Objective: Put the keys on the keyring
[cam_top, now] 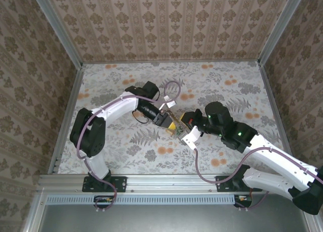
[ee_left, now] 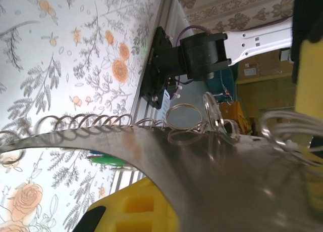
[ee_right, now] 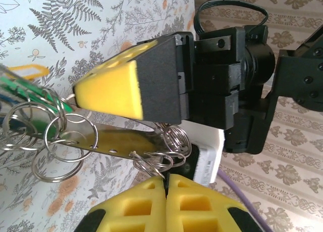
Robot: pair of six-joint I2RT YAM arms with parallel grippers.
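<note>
Your left gripper (cam_top: 171, 123) clamped on keyring (ee_right: 116, 143); right gripper (ee_right: 166, 180) clamped on it too. Both at bench (cam_top: 227, 90) middle, walls (cam_top: 161, 19) well apart; keys (ee_right: 17, 86) at keyring end.

Quantities present: two grippers (left gripper (cam_top: 169, 122), right gripper (cam_top: 184, 123)), one flat metal keyring band (ee_right: 116, 143), one yellow-orange key head (ee_right: 35, 68), at least one green key head (ee_right: 12, 86), and numerous overlapping wire split rings (ee_right: 170, 143), exact count indeterminable.

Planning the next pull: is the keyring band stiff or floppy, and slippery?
Probably stiff: the keyring band runs in a smooth curve, with no kink. Likely slippery, being shiny bare metal. Its loose split rings would probably swing and jingle.
</note>
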